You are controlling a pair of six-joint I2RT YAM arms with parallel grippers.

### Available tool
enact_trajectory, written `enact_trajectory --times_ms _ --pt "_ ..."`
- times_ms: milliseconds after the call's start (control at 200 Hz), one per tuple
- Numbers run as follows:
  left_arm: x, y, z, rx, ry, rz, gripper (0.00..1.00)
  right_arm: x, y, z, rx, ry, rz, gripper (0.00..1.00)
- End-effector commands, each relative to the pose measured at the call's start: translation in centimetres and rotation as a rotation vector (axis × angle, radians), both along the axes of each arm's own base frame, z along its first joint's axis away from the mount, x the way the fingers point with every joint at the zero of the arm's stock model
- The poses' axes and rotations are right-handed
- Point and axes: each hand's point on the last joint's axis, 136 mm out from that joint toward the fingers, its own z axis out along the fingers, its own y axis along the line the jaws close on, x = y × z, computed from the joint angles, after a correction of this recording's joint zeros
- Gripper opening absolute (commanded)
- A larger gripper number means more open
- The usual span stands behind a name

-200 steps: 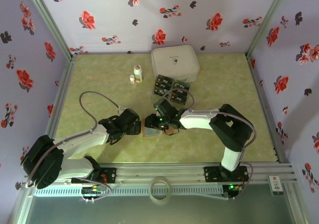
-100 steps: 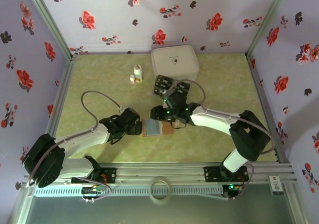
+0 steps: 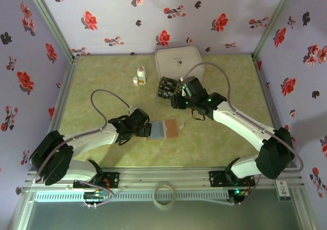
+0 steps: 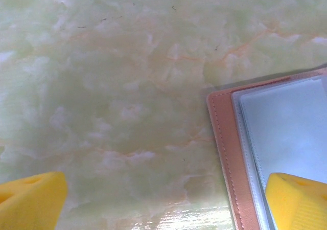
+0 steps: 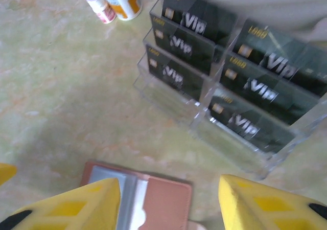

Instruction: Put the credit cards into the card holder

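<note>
- white rounded case (image 3: 179,62), top centre of the overhead shot
- two little white bottles just left of it, taller one (image 3: 141,74) and tiny one (image 3: 135,81)
- clear tiered plastic rack (image 5: 240,151) in front of the case
- pale ring (image 3: 163,194), bottom centre
- green marbled tabletop (image 3: 97,87)

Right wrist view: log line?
right hand: open, empty | black Vip cards: in clear plastic rack | reddish-brown leather card holder: lying open

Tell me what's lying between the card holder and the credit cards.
Bare table separates the card holder from the credit cards, whose clear rack has empty front slots; the right wrist view shows it.
</note>
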Motion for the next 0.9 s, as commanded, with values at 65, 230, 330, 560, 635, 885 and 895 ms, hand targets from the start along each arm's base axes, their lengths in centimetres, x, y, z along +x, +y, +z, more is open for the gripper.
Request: enact_trajectory --times_ms 65,230,330,560,635,885,895 --pt "0.1 -1.1 0.2 -0.004 -0.021 -0.029 1.0 1.3 -1.8 0.3 -0.173 -0.038 0.045 0.54" --pt "-0.5 -2.0 -0.9 0.019 -0.009 -0.072 1.0 1.6 -1.3 -1.3 -0.172 0.014 0.09 0.52" --pt "-0.6 -2.2 -1.5 0.048 -0.005 -0.086 1.0 1.8 -1.4 -1.9 -0.184 0.035 0.089 0.51" --pt "-0.6 -1.2 -2.6 0.14 0.008 -0.073 1.0 2.6 -2.2 -2.8 -0.191 0.056 0.064 0.5" --pt "-0.6 -0.8 -2.8 0.17 0.014 -0.063 1.0 2.9 -2.2 -2.9 -0.19 0.055 0.065 0.49" --pt "-0.7 -0.1 -2.7 0.192 0.016 -0.036 1.0 3.5 -2.2 -3.2 -0.206 0.038 0.085 0.47" --pt "-0.7 -0.1 -2.7 0.191 0.015 -0.037 1.0 3.5 -2.2 -3.2 -0.207 0.036 0.086 0.47"
